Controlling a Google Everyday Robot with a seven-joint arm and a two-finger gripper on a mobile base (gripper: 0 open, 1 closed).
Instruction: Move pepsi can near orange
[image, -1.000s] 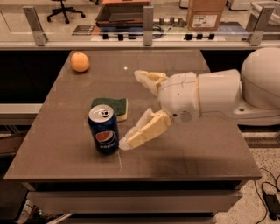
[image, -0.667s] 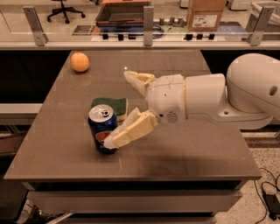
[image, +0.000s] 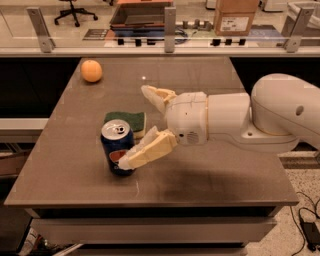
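The pepsi can (image: 115, 149), dark blue with a silver top, stands upright near the front left of the table. The orange (image: 91, 71) lies at the table's far left corner, well apart from the can. My gripper (image: 134, 127) reaches in from the right at can height and is open. Its near finger (image: 150, 149) lies across the can's front right side. Its far finger (image: 156, 96) sits behind, above the sponge. The can's right part stands at the mouth of the jaws; I cannot tell whether the near finger touches it.
A green-and-yellow sponge (image: 126, 120) lies just behind the can. The brown table (image: 210, 175) ends close in front of the can. A rail with metal posts (image: 170, 25) runs along the far side. My white arm (image: 260, 120) spans the table's right half.
My gripper has moved left towards the can. Its near finger now overlaps the can's front. The can, orange and sponge have not moved.
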